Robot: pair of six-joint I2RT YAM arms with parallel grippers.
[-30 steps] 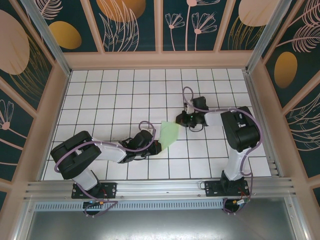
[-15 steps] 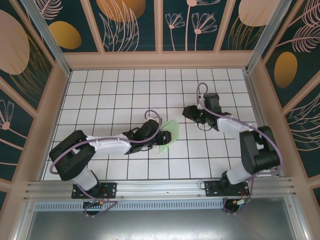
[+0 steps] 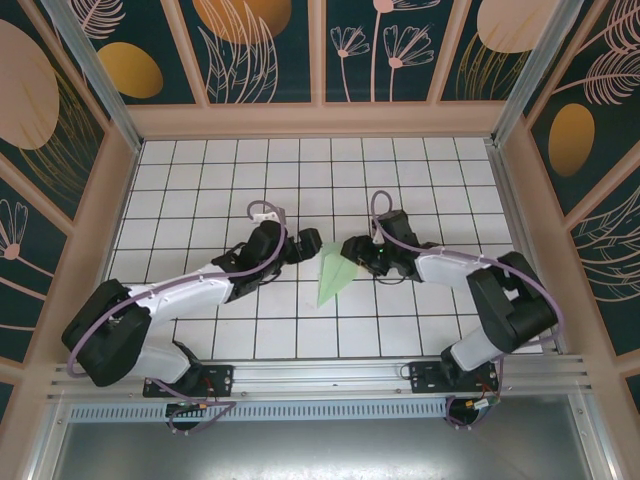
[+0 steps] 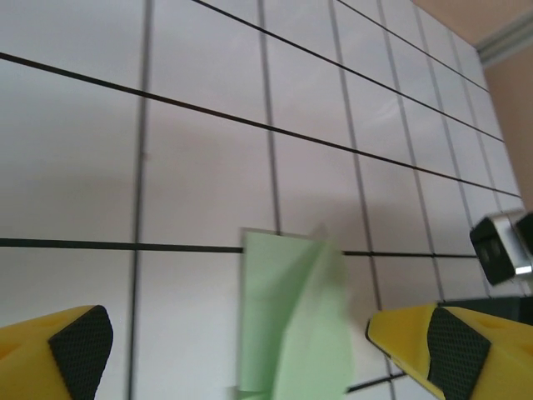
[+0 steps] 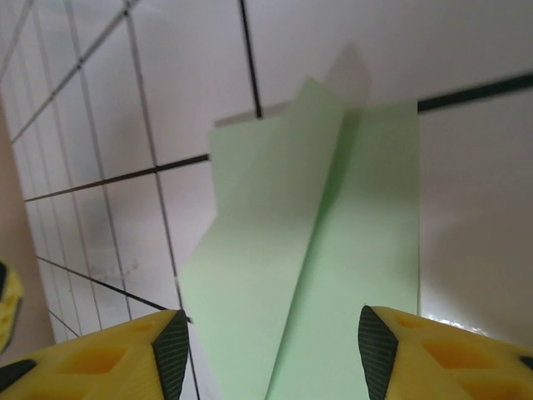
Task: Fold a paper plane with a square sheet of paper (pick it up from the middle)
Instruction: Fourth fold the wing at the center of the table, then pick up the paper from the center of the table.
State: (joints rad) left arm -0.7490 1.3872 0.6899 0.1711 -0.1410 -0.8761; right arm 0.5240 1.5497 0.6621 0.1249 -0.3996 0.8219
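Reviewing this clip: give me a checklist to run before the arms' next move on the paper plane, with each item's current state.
1. Left tool open: ok, jaws wide, gripping nothing.
2. Right tool open: ok, jaws apart above the paper plane.
3. Paper plane on the table, between both tools: ok.
4. Folds lying flat: not ok, one flap looks lifted.
5. Sharp tip formed: ok, it points toward the near side of the table.

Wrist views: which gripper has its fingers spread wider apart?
The left gripper: its yellow fingers sit out at the picture's bottom corners, with the folded green paper lying between them. The right gripper is open too, but narrower.
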